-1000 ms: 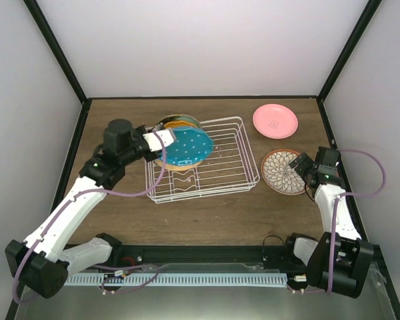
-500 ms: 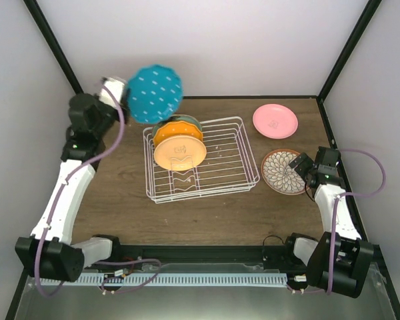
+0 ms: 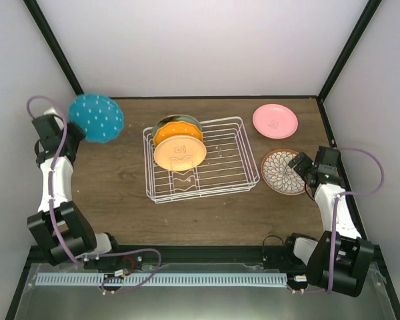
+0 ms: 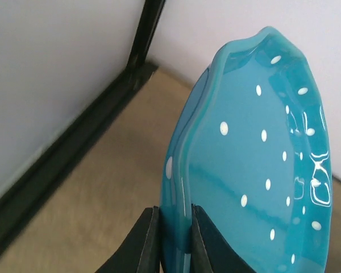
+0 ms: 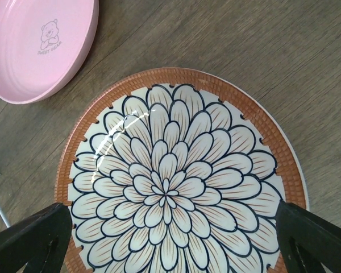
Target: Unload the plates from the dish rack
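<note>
Over the far left corner of the dark wood-grain table, the left gripper is closed tight on the lower rim of the round teal-blue glazed plate with white dots, one finger on each face. The teal plate stands on edge, tilted, and looks to be in the air, close to the left wall and the black frame post. The step in hand is probably laying it down here. To do that well, the wrist should roll the plate from edge-on to flat before descending. It should then lower until the underside meets the wood, and only then let the fingers part. The pinch takes just a narrow strip of slick glaze, so a slow, smooth turn matters; a jerk could let the plate slide out. The swing should keep off the wall, and the chosen spot should leave bare wood for the others.

Toward the middle of the desk, the white wire dish rack holds a pale yellow-orange round plate at its left end. A scalloped orange plate sits just behind it, and behind that is a greenish rim, too hidden to describe further.

Near the far right corner lies the plain pink round plate. Closer along the right edge lies the white round plate with a brown flower pattern. The right gripper hangs over it with fingers spread wide, gripping nothing.
</note>
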Robot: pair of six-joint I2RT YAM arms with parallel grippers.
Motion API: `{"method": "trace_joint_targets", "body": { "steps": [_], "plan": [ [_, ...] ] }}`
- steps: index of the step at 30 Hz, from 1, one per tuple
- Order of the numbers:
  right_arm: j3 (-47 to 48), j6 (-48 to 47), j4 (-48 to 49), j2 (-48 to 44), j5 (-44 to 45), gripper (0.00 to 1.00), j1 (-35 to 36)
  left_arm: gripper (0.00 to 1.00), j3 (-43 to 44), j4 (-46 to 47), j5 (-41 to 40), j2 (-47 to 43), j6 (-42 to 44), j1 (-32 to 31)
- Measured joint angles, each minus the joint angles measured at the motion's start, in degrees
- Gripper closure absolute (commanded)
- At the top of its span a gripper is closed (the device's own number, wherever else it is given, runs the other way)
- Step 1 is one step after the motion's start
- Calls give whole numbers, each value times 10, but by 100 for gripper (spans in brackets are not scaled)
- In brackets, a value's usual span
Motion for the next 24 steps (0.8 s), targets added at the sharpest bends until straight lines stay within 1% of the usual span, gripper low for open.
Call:
{"method": "trace_joint_targets", "body": {
  "steps": [4,8,12,19,24],
  "plan": [
    [4,-3,0,6,-3,0,0,96,-84,-34,16,10,-42,32],
    [10,-9,-1,6,-3,0,0,96,-143,-60,29,26,-68,41],
    [16,-11,-1,6,-3,0,0,96,-161,-61,49,45,-84,39],
    [16,-11,-5,4,0,0,0,95,-163,-36,59,85,-110,39],
    [16,-10,-9,0,3,0,0,86,-163,-23,56,111,-126,39]
  ]
}}
